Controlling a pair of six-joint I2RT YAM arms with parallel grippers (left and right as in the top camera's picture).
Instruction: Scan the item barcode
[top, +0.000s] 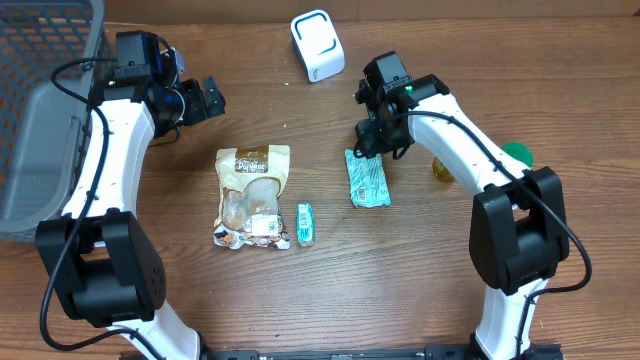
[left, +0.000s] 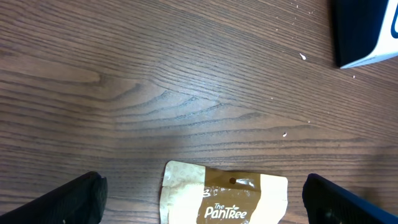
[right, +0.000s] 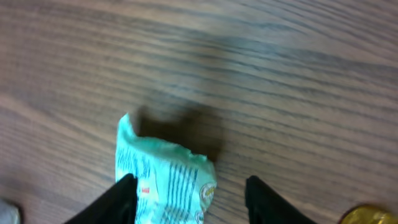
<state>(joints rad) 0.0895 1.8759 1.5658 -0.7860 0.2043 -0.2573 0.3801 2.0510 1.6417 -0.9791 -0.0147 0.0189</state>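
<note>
A light green snack packet (top: 367, 178) lies flat on the wooden table right of centre. My right gripper (top: 372, 142) hovers over its far end. In the right wrist view, the right gripper (right: 189, 190) is open, and the crumpled packet end (right: 165, 174) sits between the fingers (right: 118, 202), close to the left one, with a gap on the right. The white scanner (top: 317, 45) stands at the back centre and appears in the left wrist view's top right corner (left: 367, 28). My left gripper (top: 207, 98) is wide open and empty at the back left.
A brown and cream pouch (top: 253, 195) lies mid-table, its top edge (left: 227, 199) below my left gripper (left: 202, 186). A small green packet (top: 306, 223) lies beside it. A yellow bottle (top: 441, 166) and a green cap (top: 517, 153) sit right. A grey basket (top: 45, 130) fills the left edge.
</note>
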